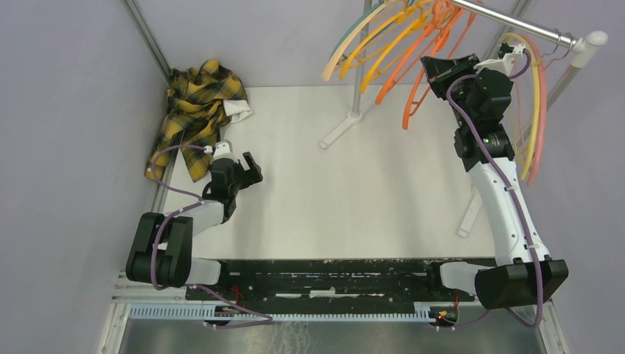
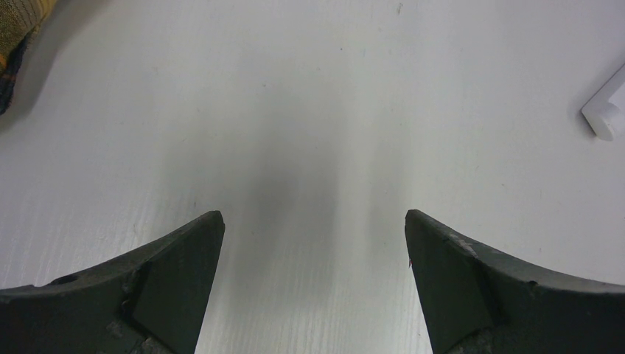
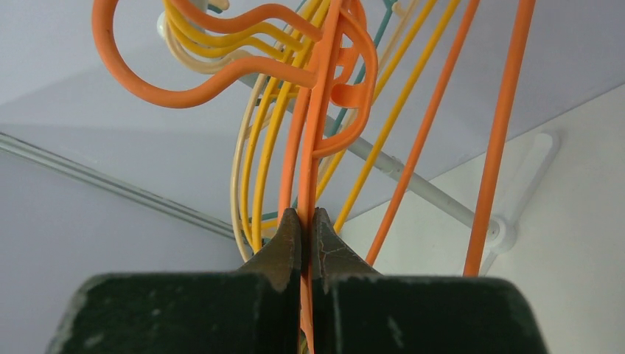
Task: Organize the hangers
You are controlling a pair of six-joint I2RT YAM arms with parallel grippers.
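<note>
At the far left a plaid shirt [image 1: 195,110] lies crumpled at the table's edge, no part of the job. Next to it the left arm [image 1: 225,181] sits low over the table [image 1: 354,192], its jaws spread wide with only bare surface between them (idle, by the look of it). Further right, most of the hangers [image 1: 404,60] hang bunched on the silver rail [image 1: 508,22] above the far side of the table. They fan out in orange, yellow, peach and teal, with their hooks crowded together. The right arm [image 1: 501,184] reaches up into that bunch, and its wrist view shows the jaws pressed together on a thin bar of one orange hanger [image 3: 313,147]. Other orange and yellow hangers lie just beside it. At the far right a second group [image 1: 542,110] of yellow and pink hangers hangs near the rail's end. The step in hand looks like shifting that one orange hanger along the rail. The next move probably is to open the jaws and let go of the hanger, leaving it on the rail.
</note>
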